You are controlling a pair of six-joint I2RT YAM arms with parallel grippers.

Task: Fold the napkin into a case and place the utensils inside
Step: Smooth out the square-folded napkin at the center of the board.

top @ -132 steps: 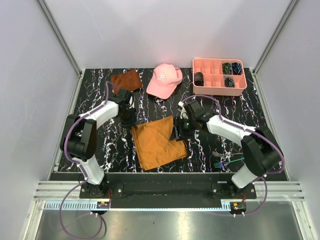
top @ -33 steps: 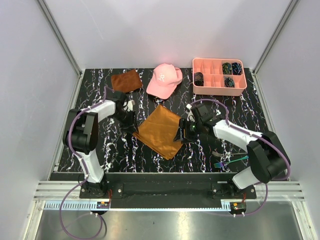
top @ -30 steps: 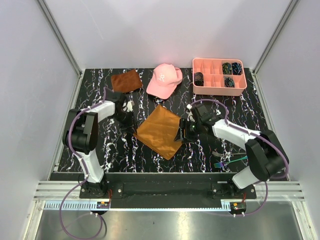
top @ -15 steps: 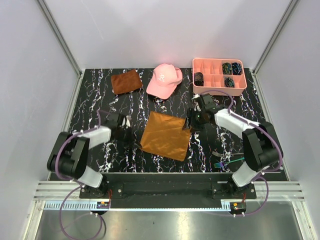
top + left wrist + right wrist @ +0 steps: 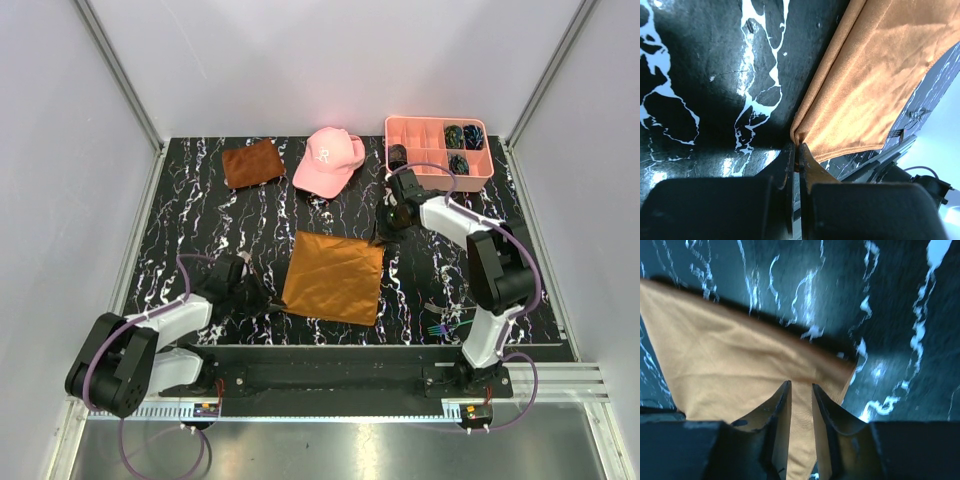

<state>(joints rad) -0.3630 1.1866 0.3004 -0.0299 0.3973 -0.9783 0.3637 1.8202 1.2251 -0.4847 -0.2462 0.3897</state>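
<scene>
The orange-brown napkin (image 5: pixel 335 278) lies flat as a folded rectangle in the middle of the black marbled table (image 5: pixel 180 220). My left gripper (image 5: pixel 268 303) is low at its near-left corner and shut on it. The left wrist view shows that corner pinched between the left gripper's (image 5: pixel 797 146) closed fingers, with the napkin (image 5: pixel 875 75) spreading away. My right gripper (image 5: pixel 384 232) is over the far-right corner. In the right wrist view the right gripper (image 5: pixel 801 386) has its jaws a narrow gap apart, with the napkin (image 5: pixel 730 375) under and between them. The utensils (image 5: pixel 447 325) lie near the right arm's base.
A pink cap (image 5: pixel 328 160) and a smaller rust-brown cloth (image 5: pixel 251 162) sit at the back. A pink compartment tray (image 5: pixel 437 176) with dark items stands at the back right, close behind the right arm. The frame rail runs along the near edge.
The napkin has turned. My left gripper swung down to its near-left corner and shut on it. My right gripper moved back to the far-right corner and its jaws narrowed.
</scene>
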